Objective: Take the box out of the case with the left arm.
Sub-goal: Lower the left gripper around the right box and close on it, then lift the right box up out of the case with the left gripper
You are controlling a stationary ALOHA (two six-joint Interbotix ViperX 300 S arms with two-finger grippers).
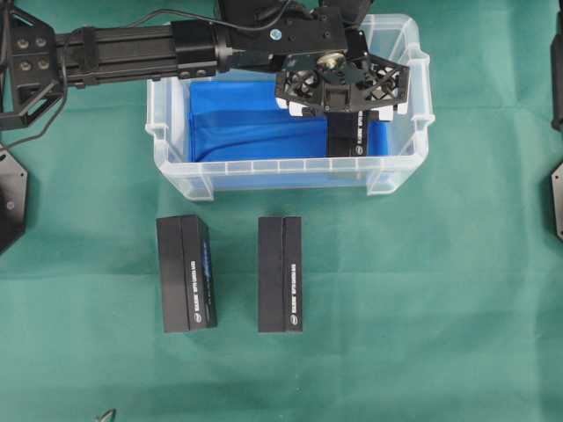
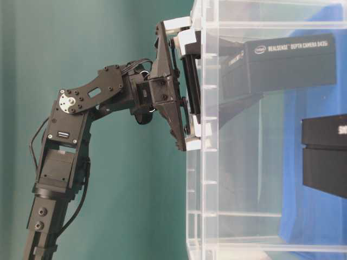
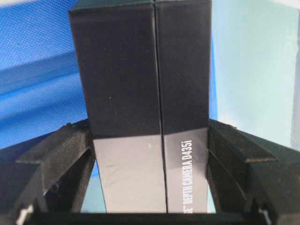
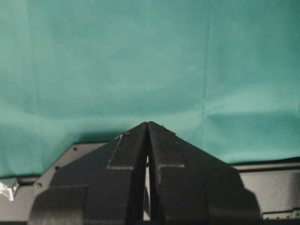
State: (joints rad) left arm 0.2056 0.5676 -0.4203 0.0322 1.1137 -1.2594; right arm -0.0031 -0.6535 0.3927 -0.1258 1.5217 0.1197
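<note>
Box (image 3: 140,103), black, long and narrow, printed along one face with white lettering: it stood inside the case (image 1: 176,171), toward that case's right end, between the two fingers of the left gripper (image 1: 345,110).

Green cloth (image 1: 440,308): covered the whole table; the case sat on it toward the far side.

Case: clear tub with a blue lining (image 1: 246,123) on its floor, the largest thing on the cloth.

Left arm (image 1: 114,48): reached in over the case's far rim from the left, its gripper pointed down into the tub. It was plainly the nearer arm.

Right gripper (image 4: 148,140): well apart from the case, over bare cloth, fingers pressed together with nothing between them.

Two spare black boxes (image 1: 186,273), (image 1: 280,273): lay side by side on the cloth just in front of the case, already outside it.

Left gripper, detail: jaws stood fairly wide, one finger (image 3: 61,154) at each long side of the box. In the wrist view both appeared to meet the box's sides, though I could not tell whether the grip was firm. The box's long axis ran level from front to back, across the gripper's downward-pointing fingers, so the lift would, I judged, be a pull up over the rim.
</note>
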